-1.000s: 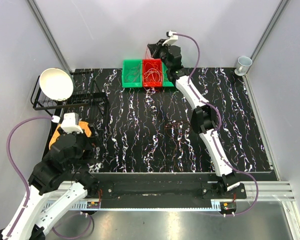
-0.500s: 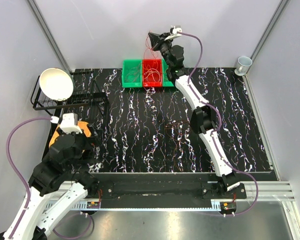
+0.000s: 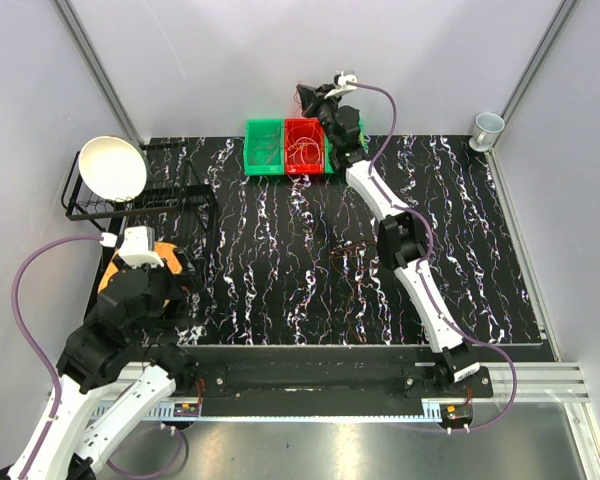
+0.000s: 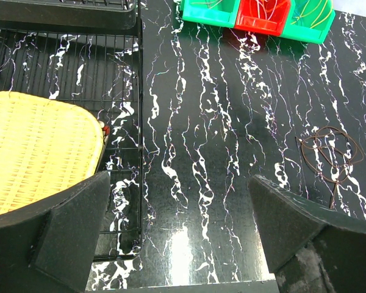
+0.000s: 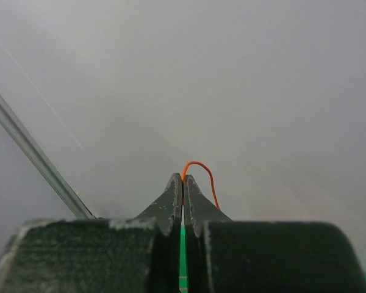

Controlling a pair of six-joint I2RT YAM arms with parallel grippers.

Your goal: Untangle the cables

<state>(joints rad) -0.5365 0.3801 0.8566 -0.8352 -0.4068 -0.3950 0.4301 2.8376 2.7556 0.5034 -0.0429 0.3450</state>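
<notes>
Right tool (image 5: 183, 179) pinched on orange cable (image 5: 197, 162), near red bin (image 3: 305, 169)

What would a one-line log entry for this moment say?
right fingers: shut on orange cable, raised near red bin | left fingers: open, empty, over table | stage: one cable held up

lab test cell, grey panel walls (image 3: 210, 60), aluminium posts (image 3: 98, 72)

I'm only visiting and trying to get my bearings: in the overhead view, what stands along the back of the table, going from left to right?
white bowl → green bin → red bin → cup, off in the far right corner.
</notes>
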